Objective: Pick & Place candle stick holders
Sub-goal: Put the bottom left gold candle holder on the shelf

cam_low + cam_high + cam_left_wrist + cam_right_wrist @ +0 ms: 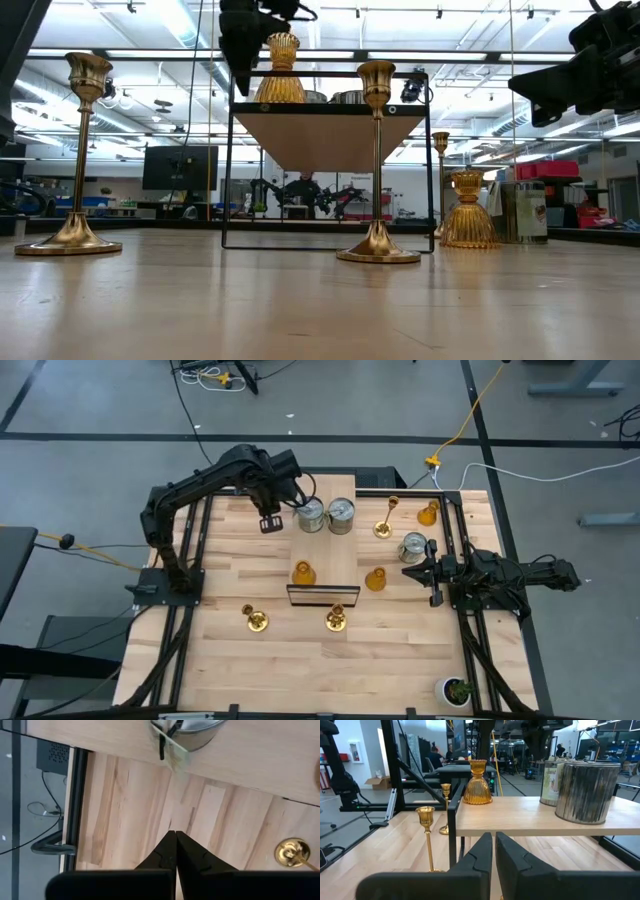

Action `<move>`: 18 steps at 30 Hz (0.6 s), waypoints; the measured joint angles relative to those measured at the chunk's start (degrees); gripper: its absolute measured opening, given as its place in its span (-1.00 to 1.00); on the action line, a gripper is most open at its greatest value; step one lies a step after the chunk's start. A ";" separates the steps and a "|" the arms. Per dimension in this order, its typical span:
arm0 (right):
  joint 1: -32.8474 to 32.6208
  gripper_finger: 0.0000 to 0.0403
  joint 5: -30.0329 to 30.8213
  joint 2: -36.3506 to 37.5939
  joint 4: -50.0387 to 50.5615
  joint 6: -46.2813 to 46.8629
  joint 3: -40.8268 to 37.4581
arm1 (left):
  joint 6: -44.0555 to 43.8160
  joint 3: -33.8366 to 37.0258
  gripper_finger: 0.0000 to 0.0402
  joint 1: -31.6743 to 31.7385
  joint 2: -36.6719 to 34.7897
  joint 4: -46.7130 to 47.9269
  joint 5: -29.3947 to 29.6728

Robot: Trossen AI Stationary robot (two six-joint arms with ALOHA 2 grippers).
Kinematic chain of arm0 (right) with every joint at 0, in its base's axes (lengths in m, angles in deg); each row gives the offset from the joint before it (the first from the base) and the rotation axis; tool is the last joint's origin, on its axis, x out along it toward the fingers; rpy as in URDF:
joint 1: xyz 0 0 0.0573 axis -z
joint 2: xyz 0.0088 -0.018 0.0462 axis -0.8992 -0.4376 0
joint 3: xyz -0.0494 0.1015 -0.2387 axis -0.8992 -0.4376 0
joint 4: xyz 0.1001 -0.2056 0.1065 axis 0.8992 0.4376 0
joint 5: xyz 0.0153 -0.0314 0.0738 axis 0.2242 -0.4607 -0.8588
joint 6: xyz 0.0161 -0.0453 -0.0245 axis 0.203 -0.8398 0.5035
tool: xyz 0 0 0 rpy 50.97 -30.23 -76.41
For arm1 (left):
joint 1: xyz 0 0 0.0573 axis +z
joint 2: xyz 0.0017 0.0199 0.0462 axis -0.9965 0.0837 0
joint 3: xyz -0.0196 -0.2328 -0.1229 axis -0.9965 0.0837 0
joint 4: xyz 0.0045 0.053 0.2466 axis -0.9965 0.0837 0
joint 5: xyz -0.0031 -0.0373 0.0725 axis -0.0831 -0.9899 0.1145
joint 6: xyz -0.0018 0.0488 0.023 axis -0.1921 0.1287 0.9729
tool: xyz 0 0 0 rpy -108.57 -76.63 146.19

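A raised wooden shelf [345, 565] on a black frame stands mid-table. On its top stand two silver cans [311, 515] [341, 513] and an amber holder [303, 573]. On the table stand gold candlesticks [256, 620] [336, 620] [385, 525], two amber holders [376, 579] [429, 513] and a third can [413, 546]. My left gripper [272, 520] [175, 840] hangs shut, pointing down, just left of the shelf's far end, near the cans and holding nothing. My right gripper [407, 572] [493, 840] rests shut and level at the table's right side, facing the shelf.
A small green potted plant [457, 690] stands at the near right corner. Black rails [470, 630] run along the table's left and right sides. The shelf's black frame [228, 170] stands upright over the table. Bare wood lies near the front edge.
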 joint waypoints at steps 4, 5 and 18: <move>0.01 -0.87 0.00 0.00 0.00 0.00 0.00 | -1.00 0.00 -0.93 -1.06 -1.47 -0.32 -0.26; 0.02 -0.87 0.00 0.00 0.00 0.00 -0.01 | -1.02 0.00 -0.92 -1.37 -1.84 -0.36 -0.37; 0.01 -0.87 0.00 0.00 0.00 0.00 -0.02 | -0.93 -6.12 -0.95 -6.42 -2.93 -3.15 -0.64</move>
